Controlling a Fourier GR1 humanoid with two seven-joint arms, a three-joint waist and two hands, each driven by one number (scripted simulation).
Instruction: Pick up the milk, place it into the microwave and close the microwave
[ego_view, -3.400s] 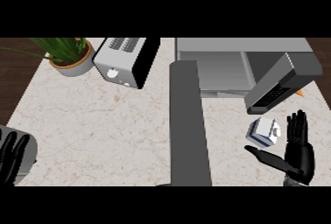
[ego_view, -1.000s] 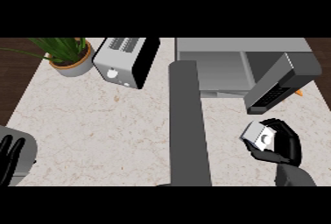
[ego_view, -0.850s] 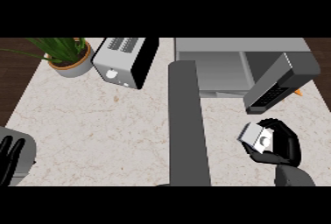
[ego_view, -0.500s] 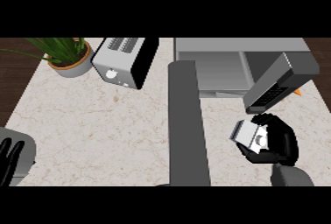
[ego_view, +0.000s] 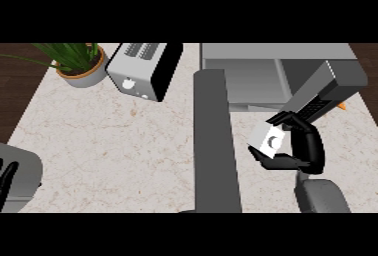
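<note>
The milk is a small white carton with a round cap, held above the counter just in front of the microwave's opening. My right hand is shut on it, fingers and thumb curled round its right side. The microwave stands at the back right with its cavity open. Its door swings out to the right, right above my right hand. My left hand rests at the view's lower left edge, fingers straight.
A tall grey panel runs down the middle of the counter, just left of the milk. A toaster and a potted plant stand at the back left. An orange thing peeks out behind the door.
My right hand closed round the milk, lifted it, and carried it up and leftwards towards the microwave's opening. The left hand moved left, partly out of view.
</note>
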